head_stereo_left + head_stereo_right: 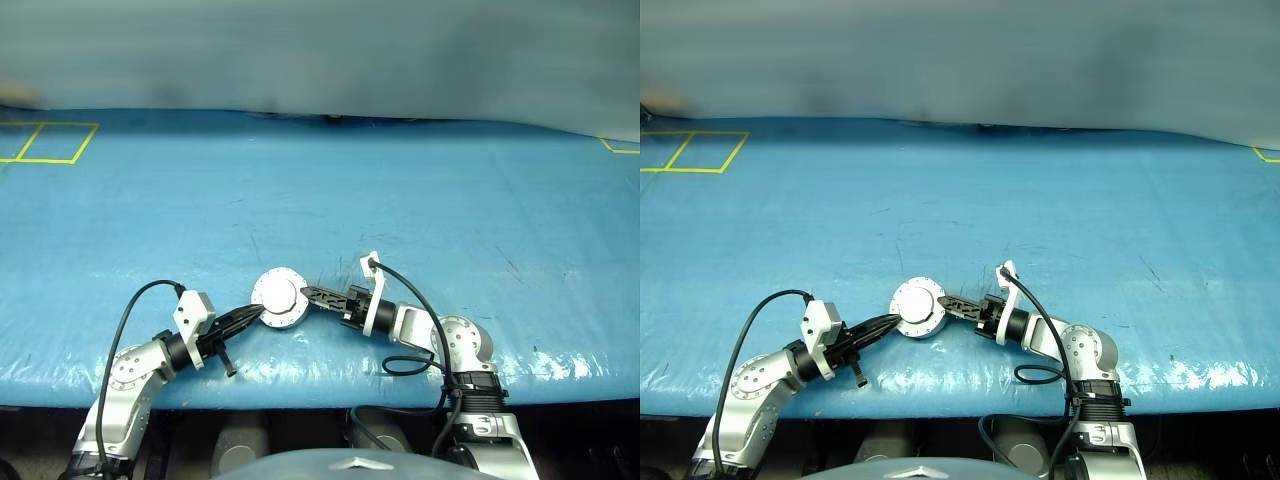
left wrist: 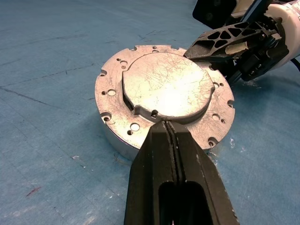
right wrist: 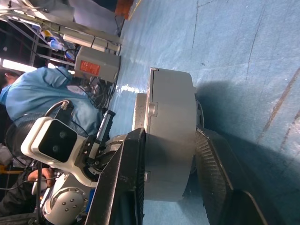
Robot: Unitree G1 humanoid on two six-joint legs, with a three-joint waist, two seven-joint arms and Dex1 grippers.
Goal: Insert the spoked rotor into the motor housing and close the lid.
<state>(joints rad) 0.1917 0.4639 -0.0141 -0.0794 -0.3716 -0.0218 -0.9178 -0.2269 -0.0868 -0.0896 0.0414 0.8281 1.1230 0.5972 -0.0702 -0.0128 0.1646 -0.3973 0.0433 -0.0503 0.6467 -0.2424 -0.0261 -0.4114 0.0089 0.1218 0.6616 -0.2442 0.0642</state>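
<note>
Lid (image 1: 279,294) sits closed on the motor housing (image 1: 286,318), plain grey face up, near the front edge of the blue table (image 1: 420,190), between the two claws. From the robot's left, the left gripper (image 1: 250,314) comes in with its black fingers pressed together, their tips at the lid's rim. From the opposite side the right gripper (image 1: 312,295) straddles the stack, one finger over the top face and one underneath, narrowed onto lid and housing together.

No brand, label or writing can be read on the part or the arms; a small orange tag on grey equipment behind the robot is too blurred to read.

Left wrist view shows the lid's raised circle (image 2: 165,86), scratched, and the ring of small holes around its flange. Right wrist view shows the stack edge-on, clamped between the fingers (image 3: 123,183), with a person in a blue garment (image 3: 35,96) beyond. Farther off, yellow tape (image 1: 45,142) marks squares at the table's far left corner.
</note>
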